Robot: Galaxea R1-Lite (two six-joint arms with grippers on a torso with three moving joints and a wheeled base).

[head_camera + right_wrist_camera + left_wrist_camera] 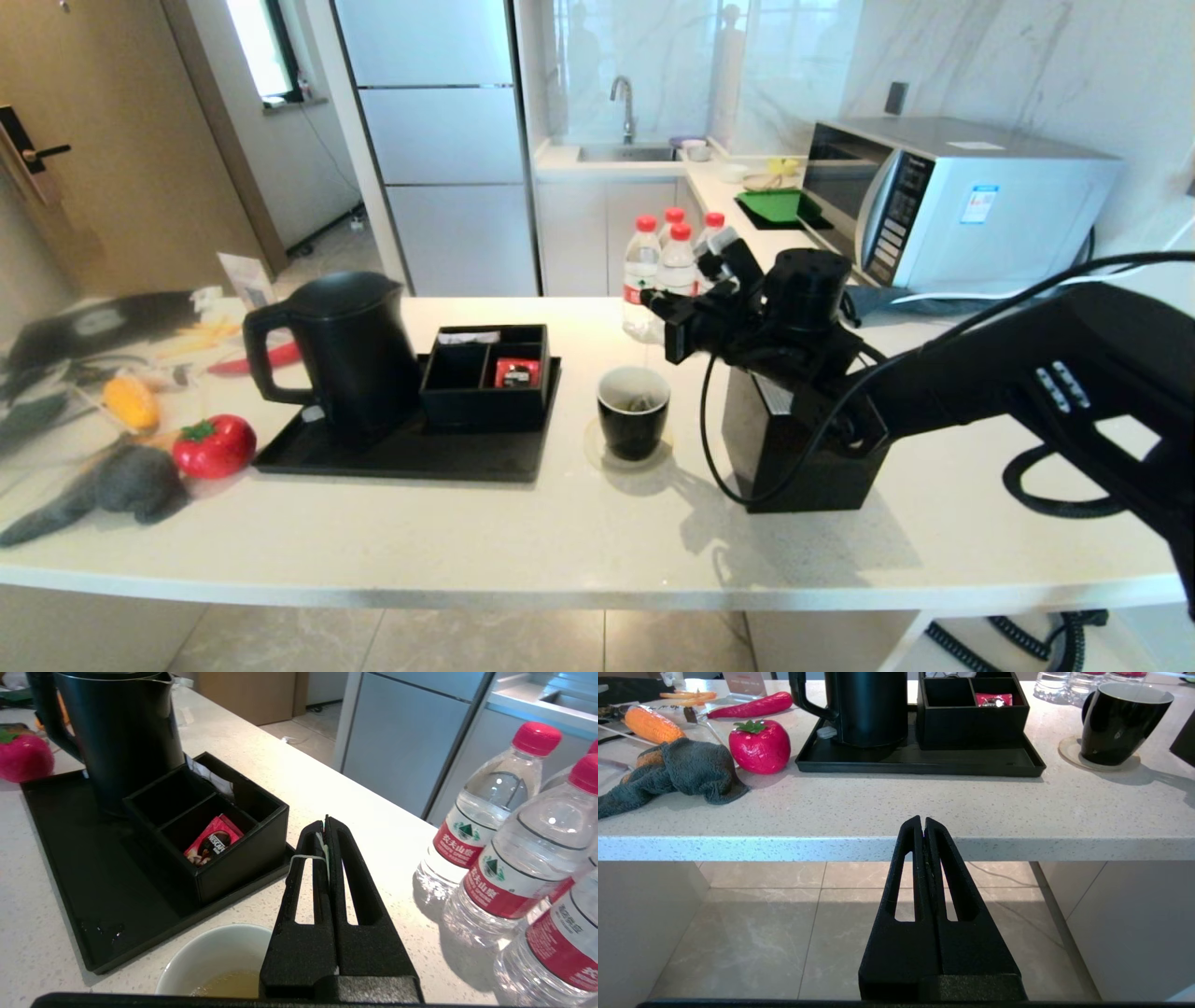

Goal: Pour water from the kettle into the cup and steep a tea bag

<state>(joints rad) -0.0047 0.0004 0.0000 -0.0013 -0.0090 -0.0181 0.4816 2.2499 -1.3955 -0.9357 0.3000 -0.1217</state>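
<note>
Right pincer [674, 322] hangs above the counter [579, 532], just over and behind the cup [634, 411], in front of the bottles [674, 257]. Its fingers are pressed together, clamping a white string and paper tag [323, 851] between the tips; the string loops over one finger [306, 877]. In the right wrist view the string cannot be followed down to the cup.

The cup stands on a pale coaster [597, 446], just right of the black tray [411, 457]. Inside it: pale yellowish water [233, 985] and a small dark tea bag [639, 403] lying against the white lining.

The kettle [350, 350] stands upright on the left part of the tray, lid on, handle pointing left. Beside it on the tray, touching or nearly so, sits the black compartment box [485, 378]; a red packet [516, 371] lies in its right-hand compartment, a white paper item in the back one.

Left pincer [923, 828] is parked in front of the counter's front edge, above table-top height, over the floor tiles, fingers closed flat against each other with nothing between them. It does not show in the head view.

Left of the tray: a red toy strawberry [214, 445], a grey cloth [121, 485], a toy corn cob [131, 401], a red chilli [271, 357]. Right of the cup: a black tissue box [803, 457] under the right arm.
</note>
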